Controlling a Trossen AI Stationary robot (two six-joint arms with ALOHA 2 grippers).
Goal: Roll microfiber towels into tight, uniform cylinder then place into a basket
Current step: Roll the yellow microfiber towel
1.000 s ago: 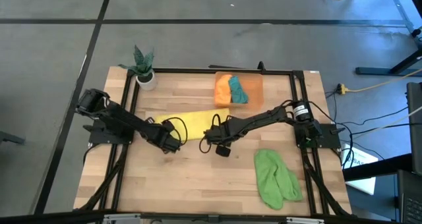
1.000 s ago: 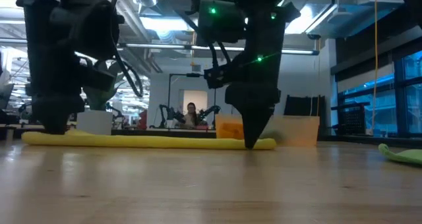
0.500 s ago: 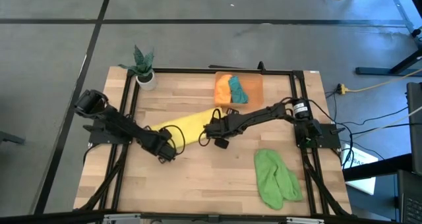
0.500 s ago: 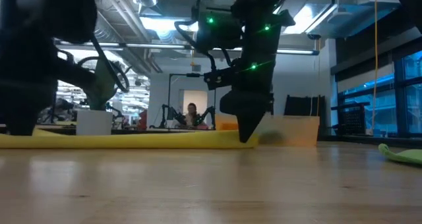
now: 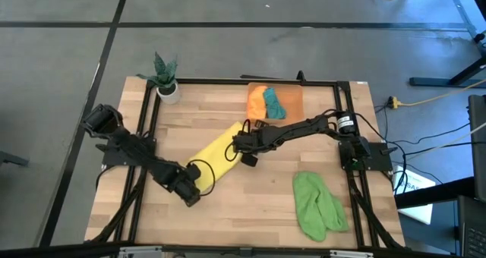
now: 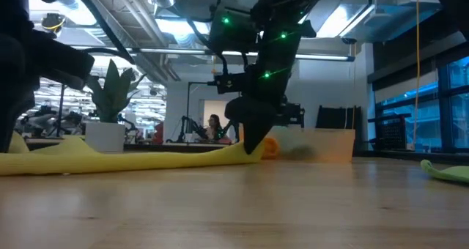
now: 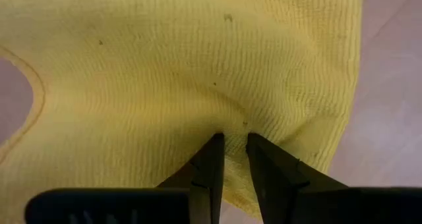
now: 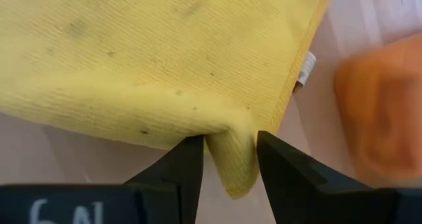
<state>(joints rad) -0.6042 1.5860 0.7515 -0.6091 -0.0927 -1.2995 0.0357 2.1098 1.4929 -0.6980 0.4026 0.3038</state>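
Observation:
A yellow towel (image 5: 216, 152), folded into a long strip, lies slantwise on the table from near left to far right. My left gripper (image 5: 191, 193) is shut on its near-left end and my right gripper (image 5: 244, 152) on its far-right end. The orange basket (image 5: 292, 99) stands at the far edge with an orange towel (image 5: 257, 104) and a teal towel (image 5: 273, 104) in it. A light green towel (image 5: 317, 205) lies crumpled at the near right. My left gripper pinches a small raised pucker of the yellow cloth (image 7: 231, 122) between its two fingertips, close to the strip's near-left end. The fingers point straight down. The cloth around them lies flat on the table. My right gripper pinches a folded-over lip of the yellow towel (image 8: 231, 135) between its two fingers, near the corner that bears the white tag (image 8: 305, 69). The fingers slant down from the table's right. That end (image 6: 238, 152) sits slightly raised; the rest lies on the table.
A white pot with a green plant (image 5: 165, 77) stands at the far left corner. A black frame (image 5: 228, 81) runs around the tabletop. Bare wood lies along the near edge between the left gripper and the green towel.
My left gripper has swung toward the near edge and my right gripper toward the far edge and a little left, both keeping hold. The yellow strip has turned about on the table, from lying left to right to lying slantwise.

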